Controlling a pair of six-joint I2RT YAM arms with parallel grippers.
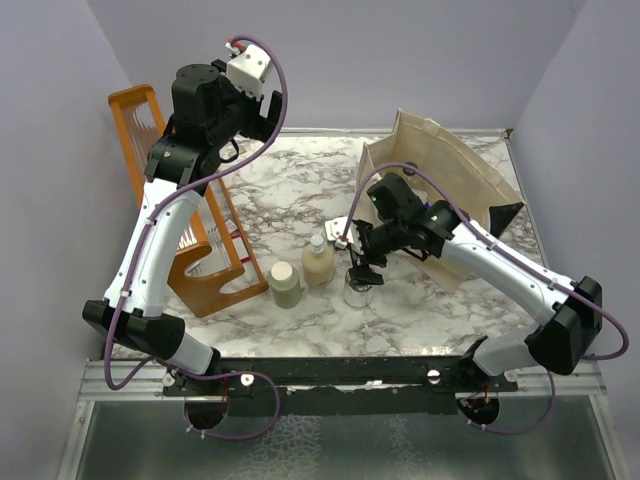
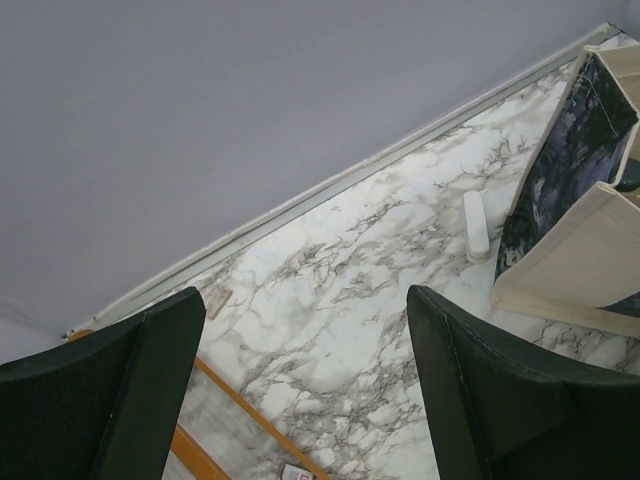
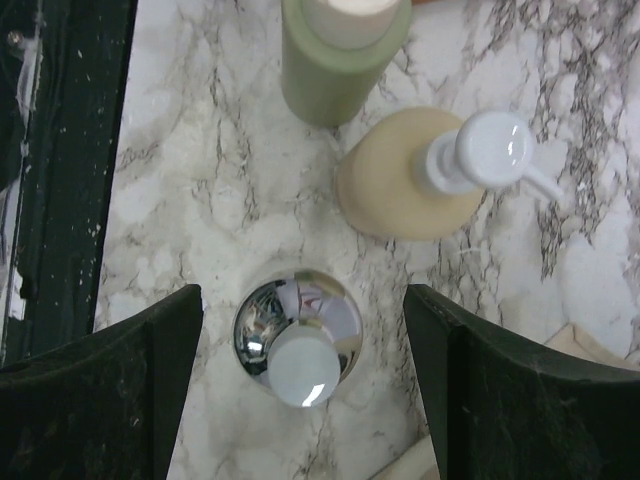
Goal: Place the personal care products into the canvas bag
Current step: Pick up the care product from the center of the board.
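The squat silvery bottle point(image 1: 357, 291) stands on the marble table, with the beige pump bottle point(image 1: 318, 263) and the olive-grey bottle with cream cap point(image 1: 284, 283) to its left. My right gripper point(image 1: 361, 266) hangs open just above the silvery bottle point(image 3: 298, 338), one finger on each side, not touching. The pump bottle point(image 3: 420, 175) and the olive-grey bottle point(image 3: 340, 50) lie beyond it. The canvas bag point(image 1: 440, 185) stands open at the back right. My left gripper point(image 1: 268, 112) is open, empty and raised high at the back left. The other bottles are in view.
The orange wooden rack point(image 1: 180, 235) stands along the left side under the left arm. In the left wrist view the bag's dark patterned panel point(image 2: 570, 160) shows, with a small white oblong object point(image 2: 477, 225) on the table beside it. The table's dark front rail point(image 3: 60, 170) is close.
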